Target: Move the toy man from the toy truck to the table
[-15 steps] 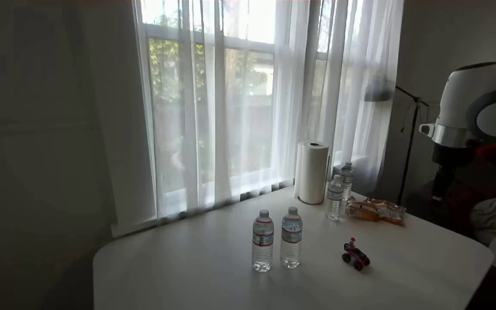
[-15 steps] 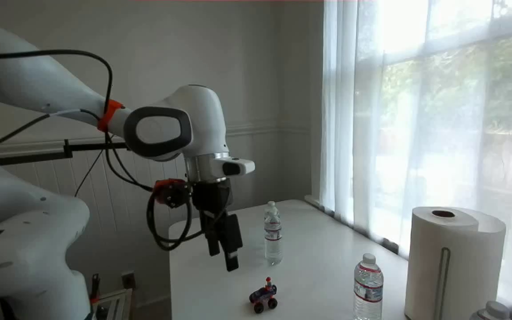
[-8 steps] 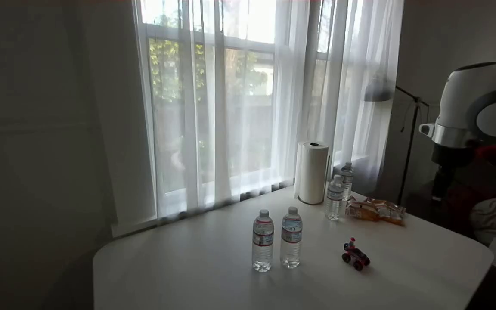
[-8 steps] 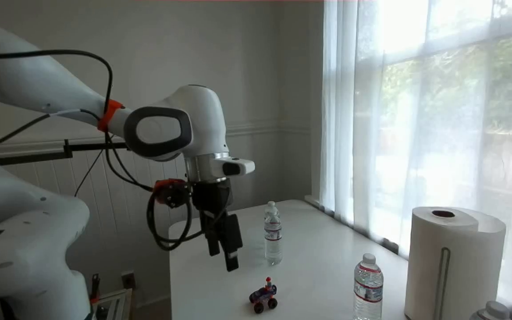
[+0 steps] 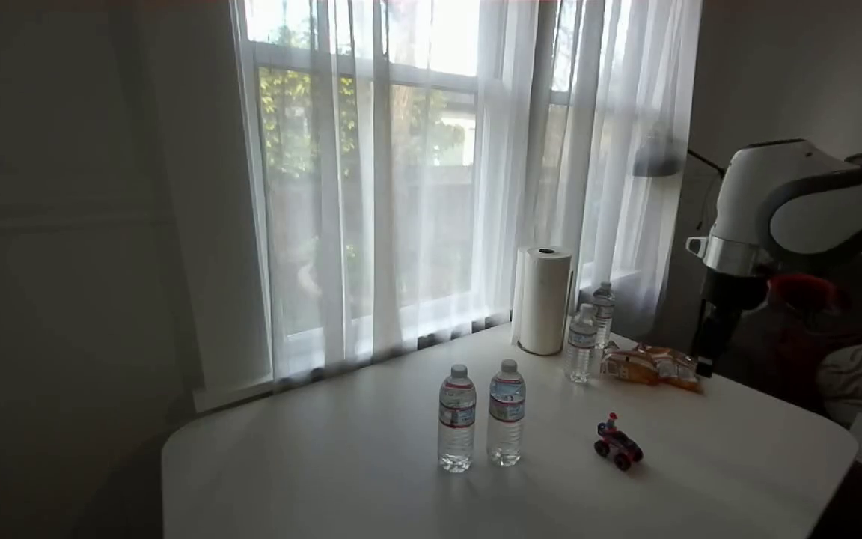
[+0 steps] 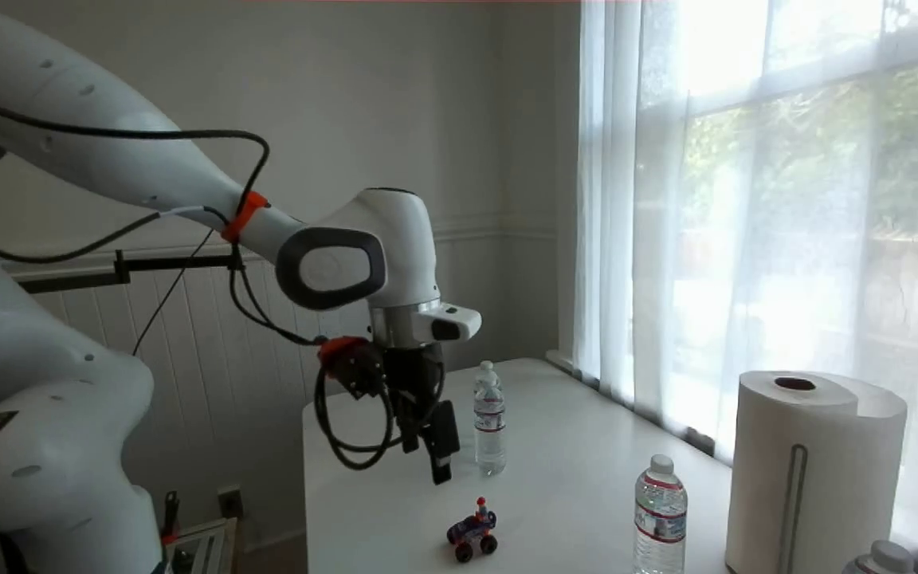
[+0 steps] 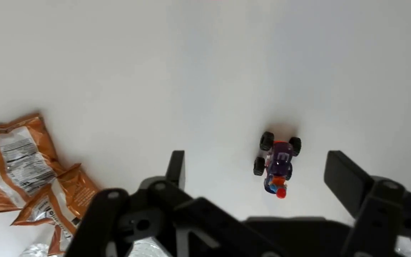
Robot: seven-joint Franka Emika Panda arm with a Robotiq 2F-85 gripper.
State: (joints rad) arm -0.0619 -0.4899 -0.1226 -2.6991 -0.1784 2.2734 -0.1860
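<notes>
Hanging above the tabletop [image 6: 570,478], the gripper [image 7: 255,166] has its fingers parted wide, nothing held between them. From where I stand, the toy man [image 7: 279,184] sits upright on the toy truck [image 7: 280,157], below the fingertips and off to one side in both exterior views. The wrist view shows what matters: the truck's long axis runs nearly square to the line along which the fingers would close, with the man at the end nearer the palm. He shows within the gap but closer to the finger on that view's right, so I'd judge the descent wants a slight shift that way, then a careful pinch on the figure alone
</notes>
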